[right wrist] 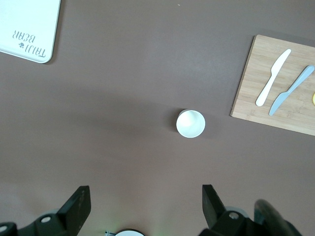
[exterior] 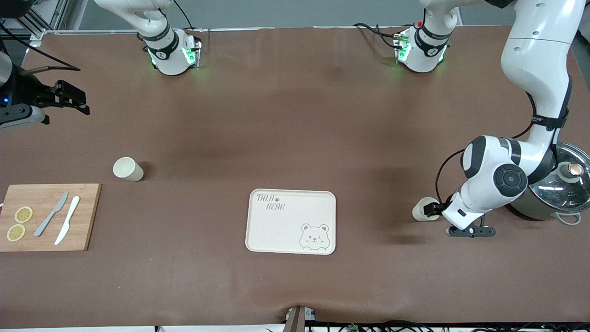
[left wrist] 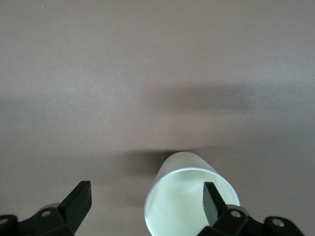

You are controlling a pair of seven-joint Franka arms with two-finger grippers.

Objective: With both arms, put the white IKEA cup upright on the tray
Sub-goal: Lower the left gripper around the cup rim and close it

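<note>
We count 2 white cups. 1 cup stands upright on the desk, toward the left arm's end, well apart from the tray, its open mouth facing the left gripper. That gripper is low at the cup, jaws spread wide, with 1 finger just inside the rim and the other outside; nothing is clamped yet. The other cup rests on the desk toward the right arm's end, just farther from the front camera than the cutting board with its 2 knives. The right gripper hangs high over the desk, jaws released and empty. We judge the cup light, rigid and smooth, so it may tip or slip; pinching the wall at the rim looks the surest hold.
</note>
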